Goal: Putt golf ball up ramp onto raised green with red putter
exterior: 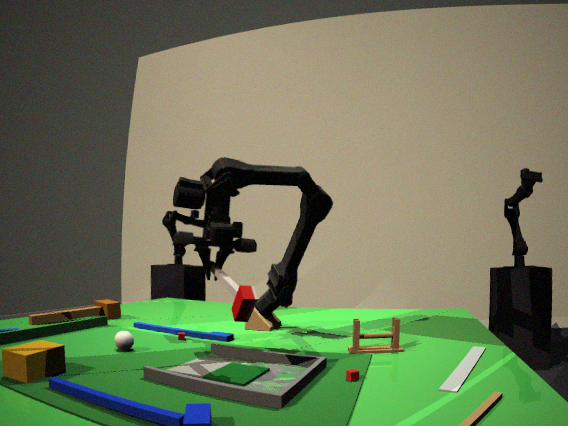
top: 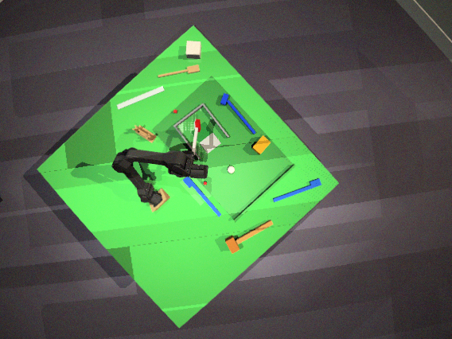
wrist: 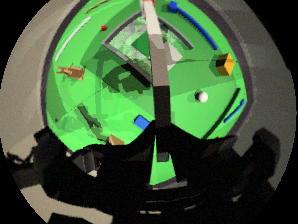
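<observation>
Top view: dark grey floor; green table (top: 119, 239) set as a diamond; darker green mat (top: 247, 187) at its centre. Landmark = grey-framed raised green (top: 200, 125). Arm reaches in from the frame's lower-left side; gripper (top: 194, 156) just below frame, jaws clamped on the pale shaft end of the red putter (top: 196, 135); shaft runs up over the frame, red head above its interior. Golf ball (top: 231, 169) on mat, lower right of frame, apart from putter. Orange block (top: 261, 144) right of frame; blue putter (top: 237, 112) along its upper-right side; white bar (top: 140, 97) upper left.

Exterior view: beige wall, dark surround; gripper (exterior: 216, 267) points down, well above table; putter (exterior: 243, 301) hangs slanted from it, red head low, not seen touching the table; ball (exterior: 124, 340) left of frame (exterior: 240, 380); wooden rack (exterior: 376, 336) to the right.

Wrist view: shaft (wrist: 157, 50) runs straight away from jaws over frame (wrist: 143, 39); ball (wrist: 202, 98) right of shaft; fingertips lost in dark housing.
</observation>
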Robot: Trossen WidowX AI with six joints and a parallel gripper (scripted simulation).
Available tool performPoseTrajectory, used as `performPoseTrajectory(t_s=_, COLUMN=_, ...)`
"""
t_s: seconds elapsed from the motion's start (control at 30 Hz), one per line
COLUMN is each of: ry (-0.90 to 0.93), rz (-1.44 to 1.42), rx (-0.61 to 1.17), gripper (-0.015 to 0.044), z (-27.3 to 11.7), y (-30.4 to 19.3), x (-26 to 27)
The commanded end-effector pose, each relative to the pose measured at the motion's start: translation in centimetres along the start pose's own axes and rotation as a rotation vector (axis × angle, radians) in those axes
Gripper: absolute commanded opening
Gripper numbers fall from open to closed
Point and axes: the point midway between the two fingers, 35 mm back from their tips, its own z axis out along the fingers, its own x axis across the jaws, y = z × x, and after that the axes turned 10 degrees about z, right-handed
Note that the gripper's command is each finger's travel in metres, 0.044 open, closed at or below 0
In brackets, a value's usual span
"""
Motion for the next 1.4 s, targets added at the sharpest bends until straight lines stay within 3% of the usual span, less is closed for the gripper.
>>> performPoseTrajectory(t_s=0.0, ry=-0.003, rz=0.115, rx=0.013, gripper=0.0000, z=-0.2, y=-1.6, x=-2.0)
performPoseTrajectory(t_s=0.77, ry=0.016, rz=0.780, rx=0.100, gripper=0.0000, z=0.4, y=-14.3, x=-10.9)
performPoseTrajectory(t_s=1.37, ry=0.018, rz=0.798, rx=0.102, gripper=0.0000, z=4.4, y=-15.0, x=-10.8)
